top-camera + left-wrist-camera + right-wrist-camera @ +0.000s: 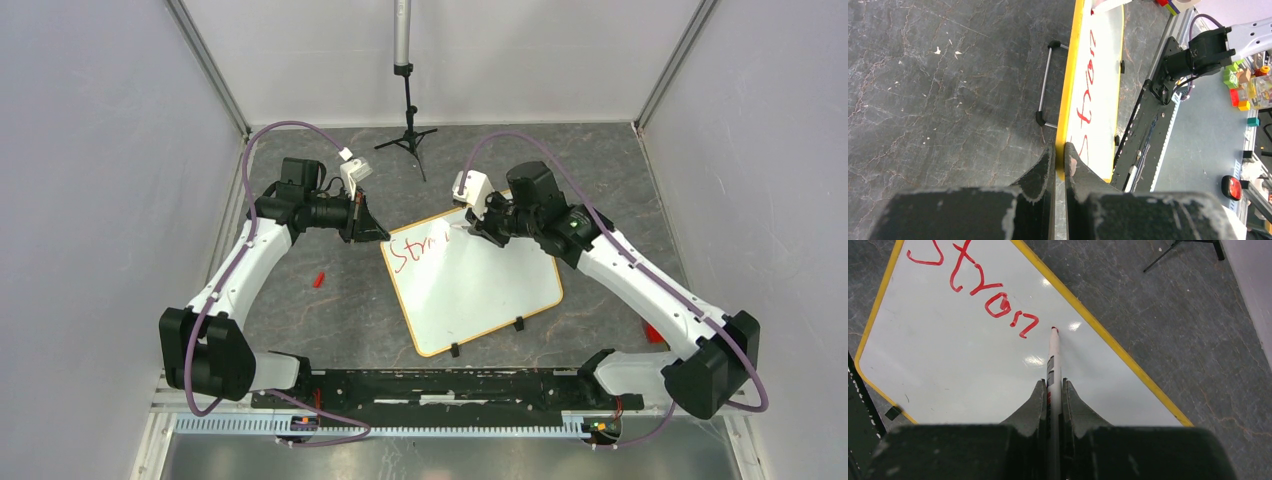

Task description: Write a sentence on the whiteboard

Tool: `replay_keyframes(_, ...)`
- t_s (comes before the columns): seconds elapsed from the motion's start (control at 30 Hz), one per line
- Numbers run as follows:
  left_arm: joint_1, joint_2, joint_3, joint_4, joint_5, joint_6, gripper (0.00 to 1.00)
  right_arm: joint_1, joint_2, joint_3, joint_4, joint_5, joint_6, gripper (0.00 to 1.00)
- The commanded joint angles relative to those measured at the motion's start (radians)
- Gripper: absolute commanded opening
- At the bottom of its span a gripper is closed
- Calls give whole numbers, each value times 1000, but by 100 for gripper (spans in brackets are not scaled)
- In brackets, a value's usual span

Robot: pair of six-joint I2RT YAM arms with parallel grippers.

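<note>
The whiteboard lies askew on the dark table between the two arms, with red writing reading roughly "Stron" near its far left corner. The left gripper is pinched narrowly on a corner of the board's yellow-orange edge. The right gripper is closed around a marker, whose red tip sits at the board's surface just past the last letter.

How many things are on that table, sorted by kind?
Arms: 2
Whiteboard: 1
Marker: 1
Tripod: 1
Small red bits: 2
Total: 7
</note>
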Motion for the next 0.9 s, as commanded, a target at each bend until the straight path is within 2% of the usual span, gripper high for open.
replay_keyframes(0.0, -29, 1, 3, -43, 36, 36, 3, 0, 28, 41, 24, -23, 8, 0)
replay_keyframes(0.57, -29, 14, 10, -53, 33, 47, 2, 0, -26, -57, -14, -22, -17, 0)
replay_keyframes(0.87, -29, 14, 12, -53, 33, 43, 2, 0, -13, -6, 4, 37, -18, 0)
